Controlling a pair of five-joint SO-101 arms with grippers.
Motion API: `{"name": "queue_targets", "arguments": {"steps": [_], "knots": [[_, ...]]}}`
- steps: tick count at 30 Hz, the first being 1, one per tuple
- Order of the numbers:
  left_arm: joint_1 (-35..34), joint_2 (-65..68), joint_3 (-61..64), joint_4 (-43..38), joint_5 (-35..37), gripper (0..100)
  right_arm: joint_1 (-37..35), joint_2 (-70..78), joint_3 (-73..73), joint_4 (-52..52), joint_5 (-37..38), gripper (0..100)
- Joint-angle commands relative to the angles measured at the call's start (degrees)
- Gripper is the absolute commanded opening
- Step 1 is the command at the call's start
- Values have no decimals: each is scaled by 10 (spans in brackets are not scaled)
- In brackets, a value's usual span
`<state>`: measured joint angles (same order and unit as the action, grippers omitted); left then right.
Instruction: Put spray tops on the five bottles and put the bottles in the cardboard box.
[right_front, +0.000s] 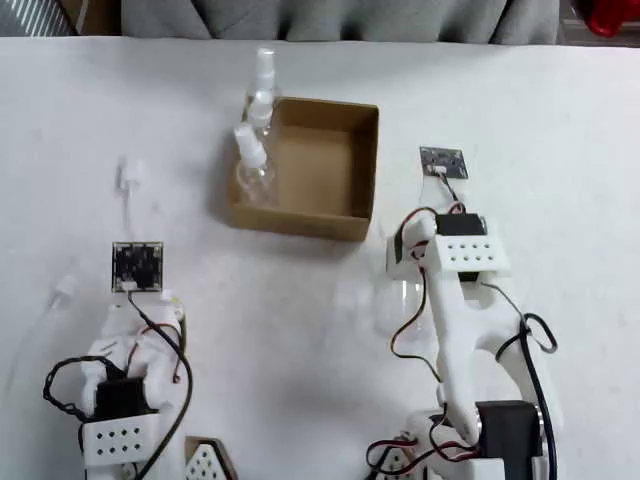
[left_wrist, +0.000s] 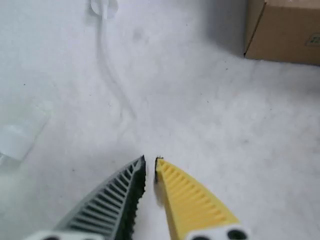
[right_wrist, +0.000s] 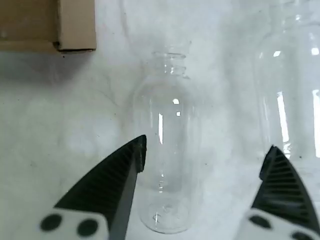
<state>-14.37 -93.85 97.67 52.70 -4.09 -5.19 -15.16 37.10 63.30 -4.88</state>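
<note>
The right fingers (right_wrist: 120, 180) gape wide astride an uncapped clear bottle (right_wrist: 167, 150) on the worktop (right_wrist: 60, 125), light and slick, probably best pinched gently across its broad body, while the left fingers (left_wrist: 120, 200) sit almost together, empty, the cardboard box (left_wrist: 285, 30) beyond

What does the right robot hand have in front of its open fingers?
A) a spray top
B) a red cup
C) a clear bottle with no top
C: the right gripper is open over a clear bottle whose threaded neck is bare.
</note>
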Motion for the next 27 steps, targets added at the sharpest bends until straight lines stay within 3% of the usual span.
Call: {"name": "queue_targets", "arguments": {"steps": [1, 7, 13, 20, 23, 27], "knots": [[-7, -10, -3, 2, -6, 49, -20, -7, -32, -7, -10, 315], [-7, -10, -3, 2, -6, 49, -17, -3, -30, -29, -10, 300], [-7, -10, -3, 1, -6, 49, -19, -2, -31, -44, -5, 122], [-7, -10, -3, 1, -6, 49, -17, -2, -26, -47, -3, 184], [-7, -10, -3, 1, -6, 49, -19, -2, -18, -39, 36, 225], [-7, -10, -3, 1, -6, 49, -22, -1, -2, -40, 50, 217]]}}
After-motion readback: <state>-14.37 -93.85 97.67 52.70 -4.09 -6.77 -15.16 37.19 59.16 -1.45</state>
